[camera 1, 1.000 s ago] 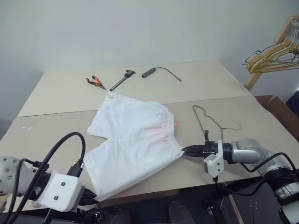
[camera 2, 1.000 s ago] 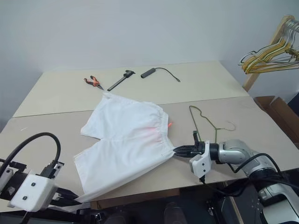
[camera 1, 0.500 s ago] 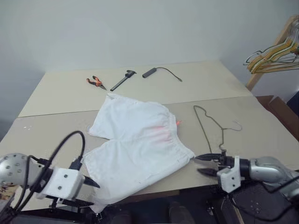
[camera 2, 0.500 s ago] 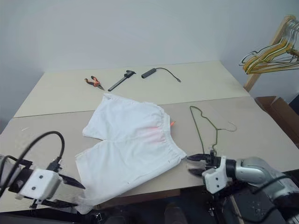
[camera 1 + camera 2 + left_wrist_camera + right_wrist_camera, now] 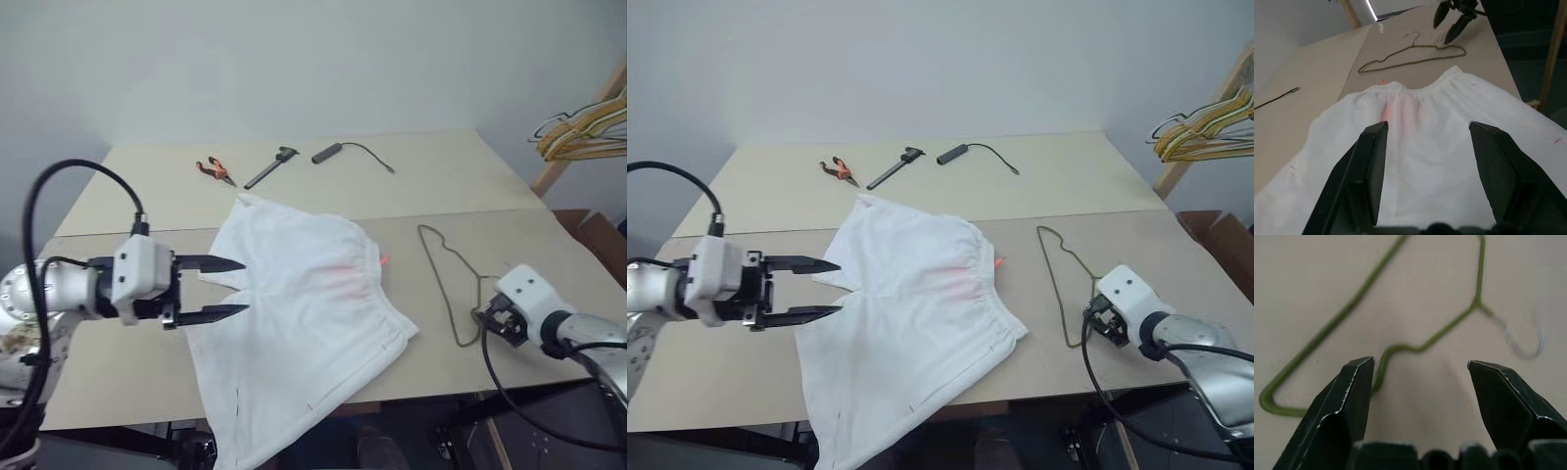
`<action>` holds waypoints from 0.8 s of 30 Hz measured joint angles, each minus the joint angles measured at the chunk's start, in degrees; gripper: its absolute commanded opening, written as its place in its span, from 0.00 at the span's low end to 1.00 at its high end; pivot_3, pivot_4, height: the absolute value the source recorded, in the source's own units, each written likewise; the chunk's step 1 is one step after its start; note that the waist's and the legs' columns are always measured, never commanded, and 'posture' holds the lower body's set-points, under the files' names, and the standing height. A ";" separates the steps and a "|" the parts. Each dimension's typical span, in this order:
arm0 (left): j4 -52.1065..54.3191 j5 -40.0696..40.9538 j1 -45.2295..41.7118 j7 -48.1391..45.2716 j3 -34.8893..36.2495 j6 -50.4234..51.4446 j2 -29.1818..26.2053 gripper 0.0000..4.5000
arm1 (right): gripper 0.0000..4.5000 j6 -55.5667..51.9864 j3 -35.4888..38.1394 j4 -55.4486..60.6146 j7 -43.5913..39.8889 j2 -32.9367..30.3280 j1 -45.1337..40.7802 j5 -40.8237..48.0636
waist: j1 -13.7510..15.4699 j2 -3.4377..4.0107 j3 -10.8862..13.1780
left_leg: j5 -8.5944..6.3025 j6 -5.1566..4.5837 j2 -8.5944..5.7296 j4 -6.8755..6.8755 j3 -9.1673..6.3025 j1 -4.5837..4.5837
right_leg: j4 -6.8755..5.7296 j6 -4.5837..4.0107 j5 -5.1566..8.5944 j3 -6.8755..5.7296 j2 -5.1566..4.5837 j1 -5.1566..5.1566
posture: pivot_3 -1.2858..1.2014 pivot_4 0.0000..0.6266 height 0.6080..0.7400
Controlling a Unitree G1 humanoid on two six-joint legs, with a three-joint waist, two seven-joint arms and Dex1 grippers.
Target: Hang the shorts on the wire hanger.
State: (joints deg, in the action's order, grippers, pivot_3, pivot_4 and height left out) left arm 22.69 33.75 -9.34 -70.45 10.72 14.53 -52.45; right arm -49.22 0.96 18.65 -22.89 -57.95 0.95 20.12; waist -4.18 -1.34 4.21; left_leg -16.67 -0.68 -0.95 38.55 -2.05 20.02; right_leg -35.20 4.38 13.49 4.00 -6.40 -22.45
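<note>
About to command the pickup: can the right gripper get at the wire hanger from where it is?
Probably yes. The right gripper is open and points down at the wire hanger, which lies bare on the table, apart from the shorts, nothing between.

bare table point(image 5: 127, 343) around shorts point(image 5: 304, 313), wire hanger point(image 5: 446, 284) beside them, tools point(image 5: 269, 166) far back

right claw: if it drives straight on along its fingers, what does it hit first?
Most likely the wire hanger: the open right claw points down at the table with the hanger's bent wire between its fingers. Depth is unclear, so it may meet wire and tabletop almost together.
</note>
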 measured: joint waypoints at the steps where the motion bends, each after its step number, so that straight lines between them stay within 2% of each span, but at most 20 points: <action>1: -0.04 -0.11 -0.86 0.12 -1.06 0.26 0.50 0.64 | 0.72 -4.03 -0.70 0.74 0.23 1.02 -1.31 0.39 | -0.18 0.02 -0.01 | -0.05 -0.09 0.00 0.14 -0.01 0.08 | -0.03 0.00 0.00 0.00 0.01 -0.03 | 0.47 0.09 1.00; 4: -0.22 -0.41 -2.02 0.50 -2.18 0.38 1.20 0.64 | 0.52 -9.66 -1.22 1.74 0.20 2.56 -3.29 0.40 | -0.10 0.03 -0.02 | -0.08 -0.14 0.01 0.25 -0.05 0.06 | -0.02 0.02 -0.01 -0.06 0.05 0.07 | 0.47 0.09 1.00; 9: -1.10 -1.28 -2.37 0.98 -3.08 0.19 2.24 0.64 | 0.13 -11.11 -2.26 -0.38 0.70 6.03 -6.07 -1.47 | -0.14 -0.16 -0.13 | -0.09 -0.14 0.02 0.31 -0.06 -0.08 | 0.00 0.05 -0.04 -0.06 0.09 0.22 | 0.47 0.09 1.00; 11: -1.38 -2.17 -2.68 1.28 -3.09 -0.21 2.82 0.64 | 0.01 -11.16 -2.26 -2.21 1.78 7.07 -7.51 -2.98 | -0.04 -0.17 -0.14 | -0.09 -0.14 0.02 0.32 -0.05 -0.07 | 0.02 0.07 -0.05 -0.06 0.09 0.23 | 0.47 0.09 1.00; 14: -2.50 -3.36 -4.11 2.97 -3.20 -1.12 4.65 0.64 | 0.01 -8.45 -2.34 -5.27 3.45 7.27 -8.56 -6.70 | 0.21 -0.13 -0.15 | -0.09 -0.14 0.00 0.30 -0.06 -0.02 | 0.07 0.07 -0.05 -0.07 0.07 0.18 | 0.47 0.09 1.00; 19: -3.75 -5.33 -7.87 9.45 -5.37 -0.30 9.79 0.64 | 0.01 5.66 -2.94 -6.95 6.66 6.84 -10.65 -16.21 | 0.12 -0.07 -0.17 | -0.09 -0.13 -0.02 0.32 -0.06 0.19 | 0.05 0.11 -0.08 -0.06 0.04 -0.04 | 0.47 0.09 1.00; 20: -3.77 -5.54 -8.55 10.57 -5.61 -0.20 10.50 0.64 | 0.01 10.81 -3.02 -7.02 7.21 5.98 -10.52 -18.80 | 0.08 -0.06 -0.18 | -0.09 -0.13 -0.02 0.31 -0.06 0.19 | 0.05 0.11 -0.08 -0.06 0.04 -0.05 | 0.47 0.08 1.00; 24: -6.12 -6.36 -12.50 14.93 -5.95 1.27 13.32 0.64 | 0.01 43.91 -6.62 -11.52 13.63 -3.06 -8.93 -35.00 | -0.05 0.02 -0.19 | -0.08 -0.11 -0.05 0.29 0.00 0.19 | 0.04 0.12 -0.07 -0.05 0.01 -0.11 | 0.47 0.08 1.00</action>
State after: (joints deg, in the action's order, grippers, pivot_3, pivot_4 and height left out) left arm 16.56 27.39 -21.84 -55.52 4.77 15.81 -39.12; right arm -5.31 -5.66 7.14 -9.26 -61.01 -7.99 -14.88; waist -4.23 -1.32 4.01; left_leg -16.75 -0.79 -1.00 38.83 -2.05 20.21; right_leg -35.16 4.50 13.41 3.95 -6.40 -22.56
